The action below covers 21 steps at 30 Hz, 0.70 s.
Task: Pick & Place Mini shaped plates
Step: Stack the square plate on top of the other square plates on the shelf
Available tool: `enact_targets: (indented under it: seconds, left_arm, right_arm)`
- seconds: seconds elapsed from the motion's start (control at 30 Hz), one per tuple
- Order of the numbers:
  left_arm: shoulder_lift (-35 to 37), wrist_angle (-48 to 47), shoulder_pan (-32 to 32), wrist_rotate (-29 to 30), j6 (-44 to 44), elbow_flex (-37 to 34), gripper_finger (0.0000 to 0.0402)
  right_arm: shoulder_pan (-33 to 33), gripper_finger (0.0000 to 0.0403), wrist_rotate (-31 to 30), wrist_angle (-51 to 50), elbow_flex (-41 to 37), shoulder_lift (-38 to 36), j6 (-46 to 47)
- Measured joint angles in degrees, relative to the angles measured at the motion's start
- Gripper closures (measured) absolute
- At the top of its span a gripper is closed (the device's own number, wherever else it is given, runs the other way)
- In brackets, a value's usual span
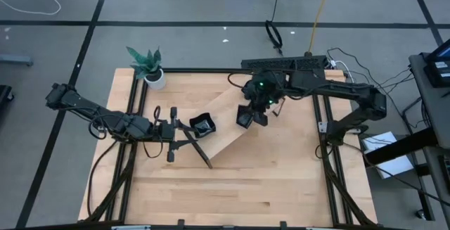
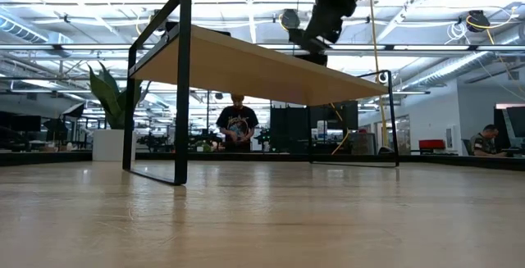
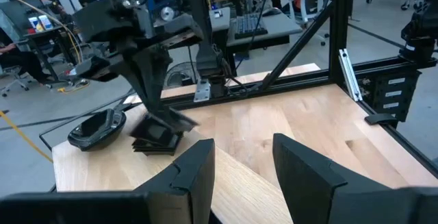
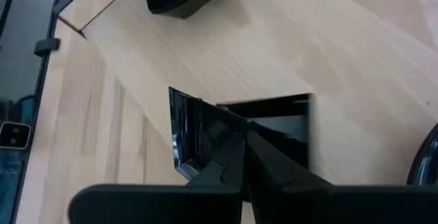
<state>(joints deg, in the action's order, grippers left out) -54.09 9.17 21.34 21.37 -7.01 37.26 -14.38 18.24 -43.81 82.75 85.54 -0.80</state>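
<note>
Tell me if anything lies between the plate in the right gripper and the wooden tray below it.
Yes. The right gripper holds a tilted square plate, and another square black plate lies flat on the wooden tray right beneath it. Nothing else visible is in between.

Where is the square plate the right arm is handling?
High view: the square plate hangs tilted in the right end effector, above the wooden tray, near its right end.

Bright overhead strip lights (glaring), foreground perhaps blurred.
</note>
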Motion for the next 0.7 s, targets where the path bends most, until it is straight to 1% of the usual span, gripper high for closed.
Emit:
enact_targets:
  seconds: [0.23,0.33,0.4,0.53,0.7]
  left_arm:
    - [0.00,0.02,0.01,0.00,-0.01,0.00,0.0250]
    - [-0.01,0.00,0.00,0.00,0.00,0.00,0.0250]
    - [0.00,0.02,0.00,0.00,0.01,0.00,0.0250]
    - [-0.01,0.02,0.02,-0.01,0.01,0.00,0.0250]
    - [-0.01,0.00,0.02,0.00,-0.01,0.00,0.0250]
  right_arm:
    - [-1.15,0.0403,-0.15,1.38,0.15,0.30,-0.87]
    - [-1.06,0.0403,-0.51,2.93,0.13,-0.78,-1.78]
    - [-1.01,0.0403,-1.82,3.57,0.19,-1.43,-2.94]
    - [-1.04,0.0403,-6.01,1.69,0.17,-1.87,-6.40]
    - [-1.02,0.0403,-6.23,-1.03,0.17,-1.89,-8.46]
